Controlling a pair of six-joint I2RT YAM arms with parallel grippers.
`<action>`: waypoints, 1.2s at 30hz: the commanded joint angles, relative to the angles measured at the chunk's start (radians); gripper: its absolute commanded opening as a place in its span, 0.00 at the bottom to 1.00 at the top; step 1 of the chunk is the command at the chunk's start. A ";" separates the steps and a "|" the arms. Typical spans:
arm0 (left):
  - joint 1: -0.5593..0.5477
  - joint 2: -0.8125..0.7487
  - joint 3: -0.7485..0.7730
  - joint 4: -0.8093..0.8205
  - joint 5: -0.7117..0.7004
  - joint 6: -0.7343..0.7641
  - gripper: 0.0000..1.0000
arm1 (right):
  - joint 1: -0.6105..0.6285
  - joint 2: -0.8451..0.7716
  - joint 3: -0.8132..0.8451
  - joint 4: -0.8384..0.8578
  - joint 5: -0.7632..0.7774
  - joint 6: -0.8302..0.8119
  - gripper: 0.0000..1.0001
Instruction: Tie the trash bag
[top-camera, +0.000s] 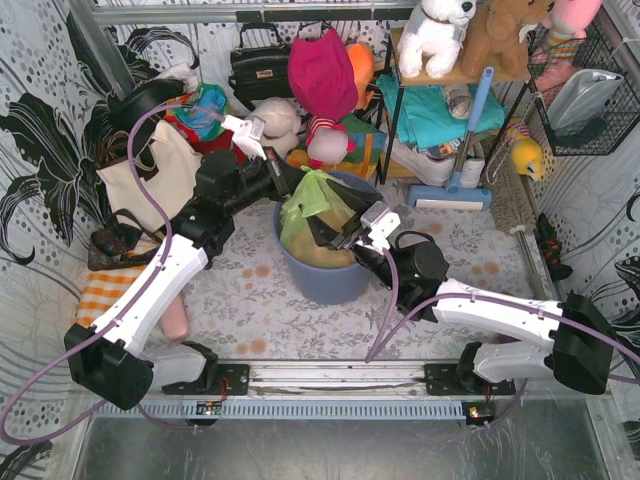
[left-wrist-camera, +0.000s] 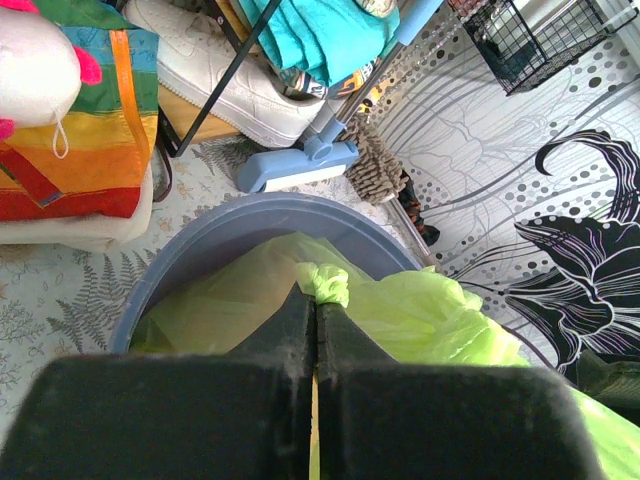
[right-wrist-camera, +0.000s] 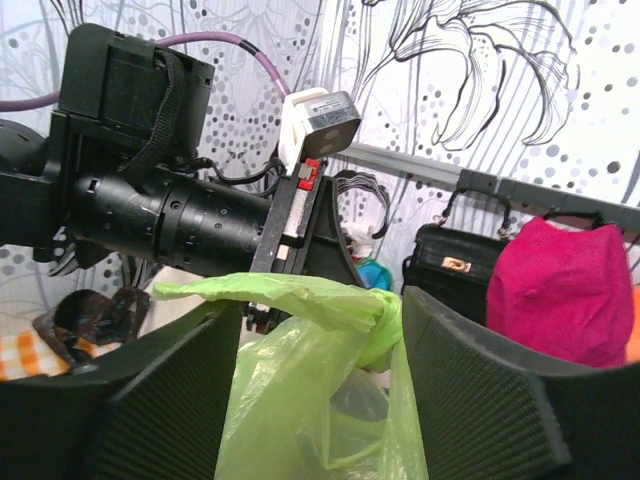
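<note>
Trash bag (top-camera: 312, 200), light green, tan paper showing through: sitting in blue-grey bin (top-camera: 325, 282) at the middle of the table (top-camera: 250, 300). Left gripper (left-wrist-camera: 316, 300) is pinching its twisted neck, fingers clenched together. Right gripper (right-wrist-camera: 322, 310) is straddling that neck, fingers spread wide, knot lying just beside one pad.

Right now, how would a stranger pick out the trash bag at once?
Find the round blue-grey bin at the middle of the table. The trash bag sits inside it, its gathered top rising above the rim. It alone is thin, translucent light-green plastic, unlike the cream tote bag nearby.
</note>
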 joint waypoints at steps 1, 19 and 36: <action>0.008 -0.029 -0.015 0.030 0.008 -0.011 0.00 | 0.003 0.027 0.031 0.164 0.009 -0.067 0.60; 0.007 -0.028 -0.011 0.041 0.020 -0.023 0.00 | 0.004 0.080 0.018 0.251 0.033 -0.120 0.40; 0.009 -0.013 0.044 -0.002 -0.024 0.028 0.00 | 0.003 0.041 0.035 0.246 -0.019 -0.152 0.00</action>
